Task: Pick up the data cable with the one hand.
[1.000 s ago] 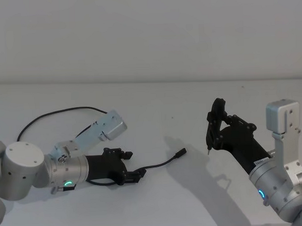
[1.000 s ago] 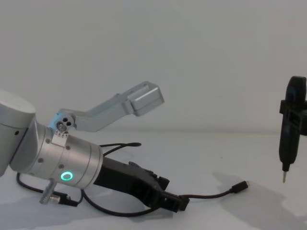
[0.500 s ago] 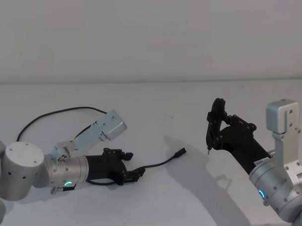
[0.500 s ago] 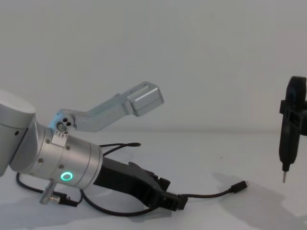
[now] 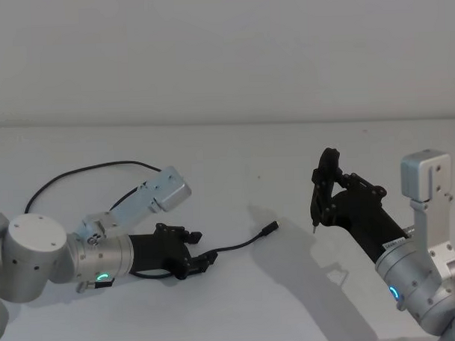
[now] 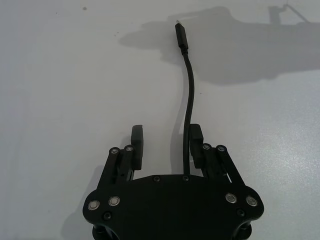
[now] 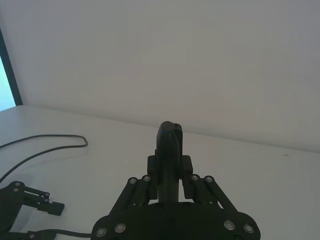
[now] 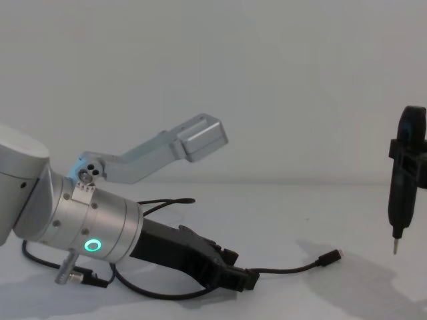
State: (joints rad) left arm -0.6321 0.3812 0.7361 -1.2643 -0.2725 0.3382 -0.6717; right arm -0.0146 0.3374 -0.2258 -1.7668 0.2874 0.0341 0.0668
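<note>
Data cable [image 5: 232, 248]: a long, thin, limp black cord, round in section, laid on the table [image 5: 234, 155], which is a plain white matte surface. One small black plug [image 6: 181, 36], oblong and tipped in metal, is seen near the middle of the table. From it the cord is led left in a shallow curve into the left gripper [image 6: 166, 136]. Farther left, a wide loop is swept toward the far side.

Left gripper: black, angular and two-fingered, with riveted linkages, carried on a thick, smooth silver cylindrical wrist [image 8: 100, 223] marked by a green glowing ring. It is set low over the table at the near left. Its fingers [image 6: 138, 136] are spread well apart. The cord is passed between them and lies close along the inner face of one finger. It is not clamped.

Right gripper [image 7: 169, 167]: held raised at the right, well apart from the cord. It is clenched on a slim dark tool [image 8: 402, 180], which is upright and ends in a thin metal tip pointing down.
</note>
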